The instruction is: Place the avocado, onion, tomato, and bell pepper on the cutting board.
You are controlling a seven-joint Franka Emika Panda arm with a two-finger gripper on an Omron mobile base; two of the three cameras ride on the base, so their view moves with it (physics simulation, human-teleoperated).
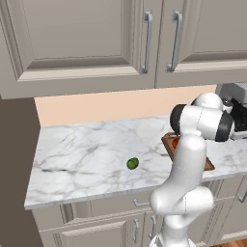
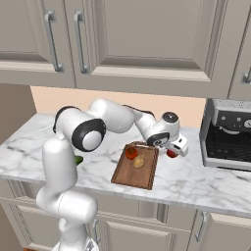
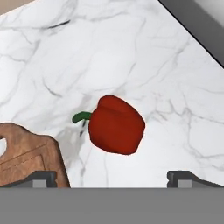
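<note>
Hand view: bell pepper beside cutting board.

White grey-veined marble table runs beneath beige panelled wall cabinets with metal bar handles. Peach wall behind. A steel coffee machine stands at the right.

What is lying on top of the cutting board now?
The tomato and the onion lie on the cutting board. The arm hides its far corner, so anything there cannot be seen.
</note>
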